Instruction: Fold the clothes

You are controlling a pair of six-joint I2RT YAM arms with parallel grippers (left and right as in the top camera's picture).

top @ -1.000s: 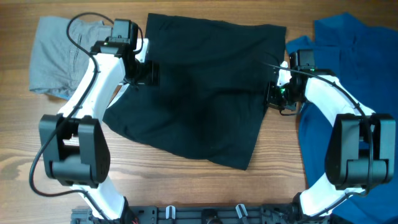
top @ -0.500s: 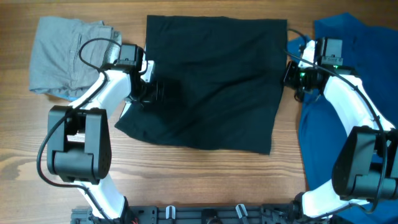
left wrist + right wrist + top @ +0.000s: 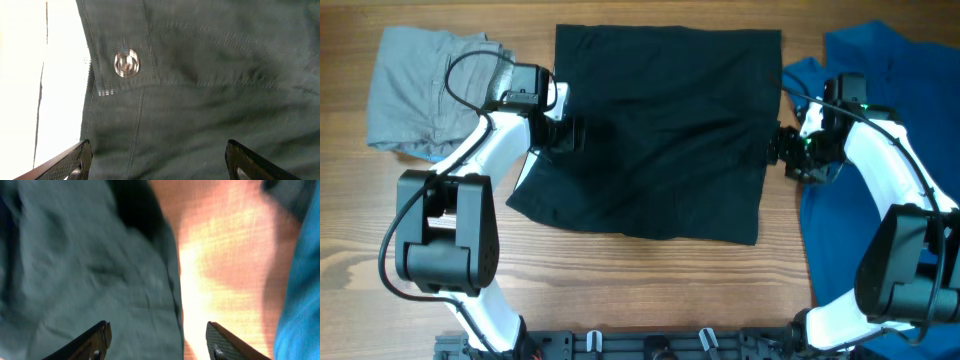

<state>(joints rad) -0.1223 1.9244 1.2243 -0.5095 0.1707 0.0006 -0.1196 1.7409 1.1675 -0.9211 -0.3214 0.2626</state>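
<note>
A black garment [image 3: 660,130] lies spread flat across the middle of the table. In the left wrist view its dark cloth [image 3: 210,90] fills most of the frame, with a metal snap button [image 3: 126,62] near a seam. My left gripper [image 3: 566,133] hovers over the garment's left edge, open, with cloth under the wide-set fingers [image 3: 67,164]. At the garment's right edge my right gripper [image 3: 776,150] is open too. That edge [image 3: 172,280] runs between its fingertips [image 3: 95,339] with nothing pinched.
A grey garment [image 3: 428,92] lies crumpled at the back left. A blue garment [image 3: 885,190] covers the right side of the table under my right arm, and its edge [image 3: 305,290] shows in the right wrist view. Bare wood [image 3: 620,290] runs along the front.
The black garment has been pulled out flatter and squarer. My right gripper has opened, let go of the right edge, and moved slightly up and to the right. My left gripper stayed open near the left edge.
</note>
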